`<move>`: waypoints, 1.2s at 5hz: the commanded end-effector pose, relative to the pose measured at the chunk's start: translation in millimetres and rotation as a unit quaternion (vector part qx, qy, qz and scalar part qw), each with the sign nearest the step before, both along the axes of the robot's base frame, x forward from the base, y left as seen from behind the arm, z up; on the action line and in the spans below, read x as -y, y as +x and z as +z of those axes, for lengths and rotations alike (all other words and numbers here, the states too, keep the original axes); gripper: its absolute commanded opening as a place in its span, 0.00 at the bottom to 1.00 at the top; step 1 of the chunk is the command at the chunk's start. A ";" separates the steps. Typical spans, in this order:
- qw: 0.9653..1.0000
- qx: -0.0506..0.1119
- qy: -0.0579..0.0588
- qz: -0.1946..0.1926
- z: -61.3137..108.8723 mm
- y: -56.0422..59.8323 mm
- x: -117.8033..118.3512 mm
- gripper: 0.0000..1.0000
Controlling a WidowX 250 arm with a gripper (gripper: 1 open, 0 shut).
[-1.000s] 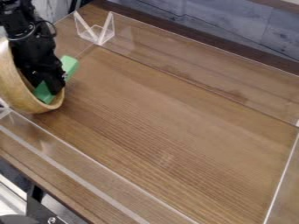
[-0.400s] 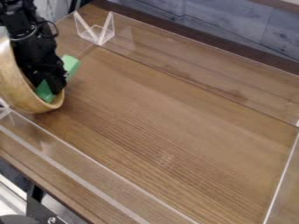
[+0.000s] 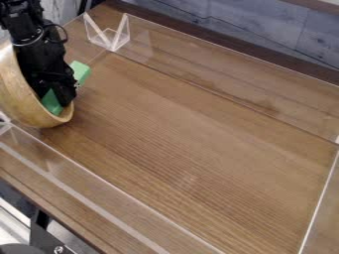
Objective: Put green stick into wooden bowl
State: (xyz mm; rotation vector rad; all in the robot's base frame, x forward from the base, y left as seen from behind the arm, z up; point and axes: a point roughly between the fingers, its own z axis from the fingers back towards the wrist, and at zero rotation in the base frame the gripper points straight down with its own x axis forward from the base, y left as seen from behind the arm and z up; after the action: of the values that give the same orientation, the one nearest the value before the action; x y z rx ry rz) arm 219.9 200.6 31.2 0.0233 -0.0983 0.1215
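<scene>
The wooden bowl (image 3: 24,105) sits at the far left of the table, light tan and round. My black gripper (image 3: 58,91) points down over the bowl's right side, shut on the green stick (image 3: 78,71). The bright green bar shows above and below the fingers, slanting from the bowl's right rim down into the bowl. I cannot tell whether the stick's lower end touches the bowl's inside.
A brown wood-grain tabletop (image 3: 199,129) stretches to the right. Clear acrylic walls (image 3: 79,179) border the front and sides. A small clear acrylic stand (image 3: 109,35) is at the back, just right of the arm.
</scene>
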 end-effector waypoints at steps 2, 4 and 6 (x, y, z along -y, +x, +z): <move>0.999 -0.023 -0.002 0.048 -2.8 -17.6 -15.1 1.00; 0.998 -0.034 -0.014 0.056 9.9 -16.4 -6.5 1.00; 0.996 -0.049 -0.028 0.064 17.3 -15.1 7.0 1.00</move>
State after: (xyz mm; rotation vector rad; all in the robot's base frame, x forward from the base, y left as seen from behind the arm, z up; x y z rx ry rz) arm 202.8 186.7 33.8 -0.0633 0.0409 0.2447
